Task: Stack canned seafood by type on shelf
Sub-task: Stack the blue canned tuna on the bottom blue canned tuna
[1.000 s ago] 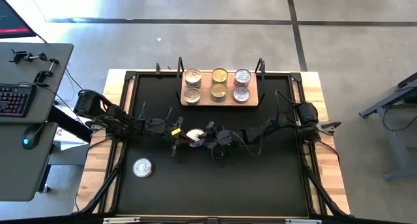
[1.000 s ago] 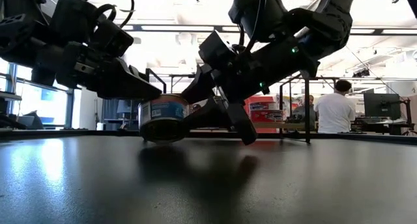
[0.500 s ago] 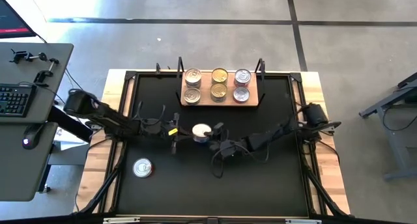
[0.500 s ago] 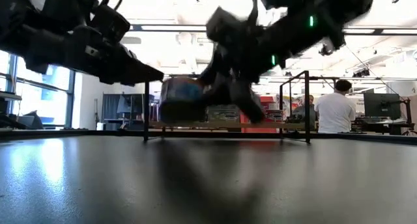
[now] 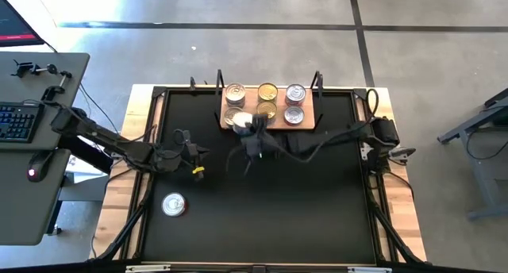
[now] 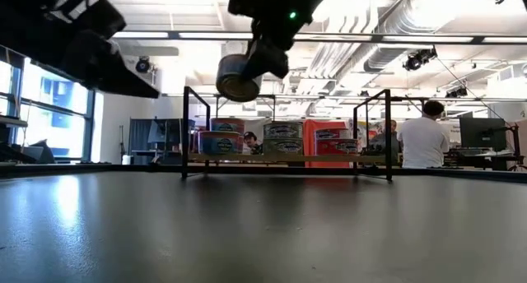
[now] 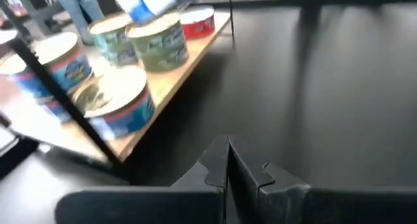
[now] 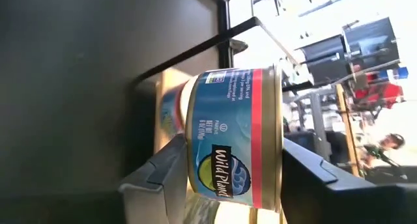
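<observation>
My right gripper (image 8: 234, 185) is shut on a blue-and-red labelled tin (image 8: 234, 136) of canned seafood. It holds the tin high above the mat, just before the shelf's (image 5: 309, 108) near left corner (image 6: 239, 76). The wood shelf carries two silver-lidded tins (image 5: 235, 93), two gold-lidded ones (image 5: 267, 92) and two tinted ones (image 5: 295, 93), all standing on their bases. One more silver-lidded tin (image 5: 174, 204) stands on the mat at the near left. My left gripper (image 7: 228, 149) is shut on nothing and hovers over the mat's left part (image 5: 198, 154). My right gripper pinches the tin between its two fingers, one finger (image 8: 163, 172) against one flat end and the other (image 8: 309, 175) against the opposite flat end (image 8: 279, 152). It comes from the table's right side, slanting down. The tin hangs clear of the mat and is tilted, its underside showing (image 6: 240, 90).
The shelf has black upright posts (image 6: 185, 131) at its corners and a low wire frame. A black mat (image 5: 302, 209) covers the table, with bare room at the middle and right. Cables run along both arms. A desk with a keyboard (image 5: 17, 122) stands left of the table.
My right gripper has risen from the mat with the tin and carried it toward the far edge, up to the shelf's near left corner, turning as it went. The tin is now lifted clear and tilted. My left gripper has drawn back toward the table's left edge and upward.
</observation>
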Tool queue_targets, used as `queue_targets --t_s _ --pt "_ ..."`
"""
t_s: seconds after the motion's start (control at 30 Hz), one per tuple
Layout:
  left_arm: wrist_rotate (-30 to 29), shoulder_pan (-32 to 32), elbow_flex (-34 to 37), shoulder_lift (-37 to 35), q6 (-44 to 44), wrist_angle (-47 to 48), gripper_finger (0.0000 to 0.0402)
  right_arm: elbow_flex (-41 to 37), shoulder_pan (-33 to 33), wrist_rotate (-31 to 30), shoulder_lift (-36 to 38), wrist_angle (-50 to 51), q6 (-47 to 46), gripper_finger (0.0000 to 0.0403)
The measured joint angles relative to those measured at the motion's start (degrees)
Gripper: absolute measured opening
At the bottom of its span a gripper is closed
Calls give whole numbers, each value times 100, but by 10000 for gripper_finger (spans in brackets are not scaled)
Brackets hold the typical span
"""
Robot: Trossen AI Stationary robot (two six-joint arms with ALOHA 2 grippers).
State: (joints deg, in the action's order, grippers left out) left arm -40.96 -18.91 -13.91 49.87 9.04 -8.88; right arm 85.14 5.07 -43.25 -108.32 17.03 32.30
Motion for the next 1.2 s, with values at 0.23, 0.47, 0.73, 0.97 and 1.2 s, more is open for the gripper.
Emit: queue_targets --t_s 0.23,0.47,0.73,0.97,1.2 --pt "-76 -228 2 -549 530 975 0 11 -602 624 -430 -882 656 164" --pt "-134 -228 2 -527 581 1020 0 7 -916 649 -891 -1462 1301 164" --pt "-133 -227 2 -527 587 1018 0 7 -1095 1074 -997 -1551 1269 188" --pt "-132 -226 2 -527 586 998 0 7 -1110 1293 -994 -1695 990 196" --pt "-132 -226 2 -527 586 996 0 7 -1109 1548 -994 -1693 968 234"
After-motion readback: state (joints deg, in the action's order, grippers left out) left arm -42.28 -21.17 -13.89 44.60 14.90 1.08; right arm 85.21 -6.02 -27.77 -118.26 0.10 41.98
